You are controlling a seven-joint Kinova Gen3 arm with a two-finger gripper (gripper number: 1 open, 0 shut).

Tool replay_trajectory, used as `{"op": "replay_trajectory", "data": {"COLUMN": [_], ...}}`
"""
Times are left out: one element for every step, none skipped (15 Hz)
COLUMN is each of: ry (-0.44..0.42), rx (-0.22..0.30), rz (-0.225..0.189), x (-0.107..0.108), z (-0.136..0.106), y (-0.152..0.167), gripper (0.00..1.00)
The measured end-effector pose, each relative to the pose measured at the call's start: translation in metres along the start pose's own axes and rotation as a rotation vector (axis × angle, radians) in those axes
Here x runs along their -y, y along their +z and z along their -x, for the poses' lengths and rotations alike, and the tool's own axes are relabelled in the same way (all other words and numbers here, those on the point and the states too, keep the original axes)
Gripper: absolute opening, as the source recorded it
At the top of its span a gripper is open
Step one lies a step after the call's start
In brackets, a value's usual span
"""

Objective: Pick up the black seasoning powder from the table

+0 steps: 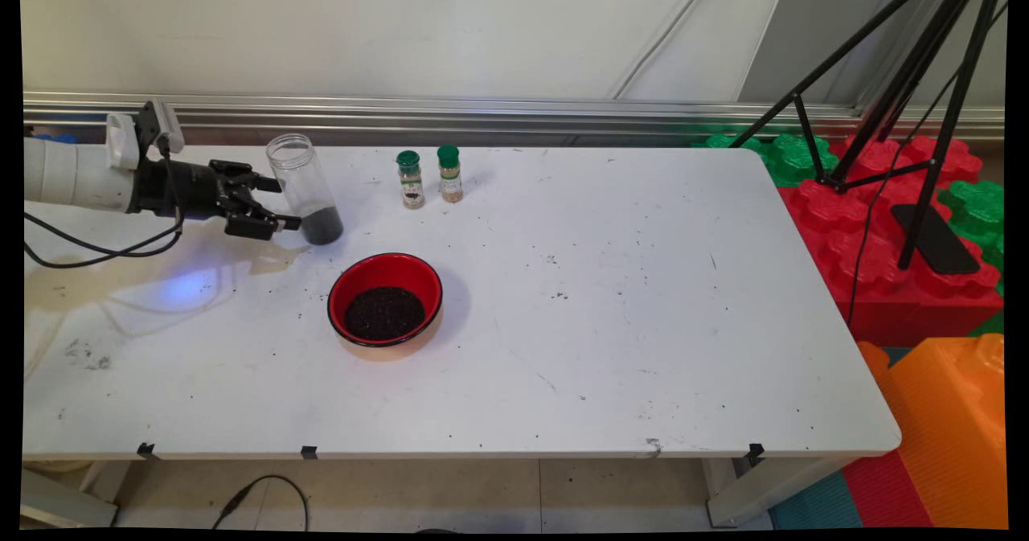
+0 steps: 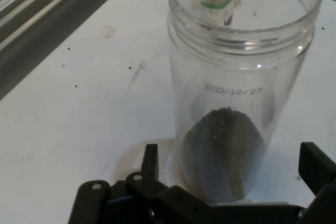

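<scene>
At upper left we see the tool (image 1: 277, 203) spread wide around the jar (image 1: 306, 189), not gripping; a sideways bump could tip the open jar over and spill its dark grains on the desk (image 1: 611, 316).

The black gripper (image 1: 283, 202) reaches in from the tabletop's (image 1: 611, 316) left edge, its fingers spread on either side of the base of a clear lidless jar (image 1: 305, 189) with dark grains at its bottom. Two green-capped spice bottles (image 1: 429, 176) stand near the far edge. A red bowl (image 1: 385, 299) of dark grains sits nearer the front.
</scene>
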Motion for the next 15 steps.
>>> {"op": "replay_trajectory", "data": {"ry": [0.003, 0.006, 0.009, 0.012, 0.016, 0.020, 0.022, 0.025, 0.027, 0.029, 0.031, 0.032, 0.033, 0.034, 0.035], "rx": [-0.007, -0.014, -0.020, -0.026, -0.033, -0.040, -0.045, -0.050, -0.056, -0.062, -0.070, -0.076, -0.084, -0.092, -0.099], "rz": [-0.002, -0.003, -0.005, -0.007, -0.008, -0.008, -0.009, -0.009, -0.009, -0.008, -0.006, -0.004, -0.002, 0.001, 0.003], "x": [0.001, 0.002, 0.002, 0.003, 0.004, 0.005, 0.005, 0.006, 0.007, 0.007, 0.008, 0.008, 0.009, 0.010, 0.010], "z": [0.002, 0.004, 0.006, 0.008, 0.010, 0.013, 0.015, 0.017, 0.019, 0.021, 0.024, 0.026, 0.028, 0.030, 0.032], "y": [0.002, 0.004, 0.005, 0.007, 0.009, 0.011, 0.012, 0.014, 0.015, 0.016, 0.018, 0.020, 0.021, 0.023, 0.025], "gripper": [1.00, 1.00, 1.00, 1.00, 1.00, 1.00, 1.00, 1.00, 1.00, 1.00, 1.00, 1.00, 1.00, 1.00, 1.00]}}
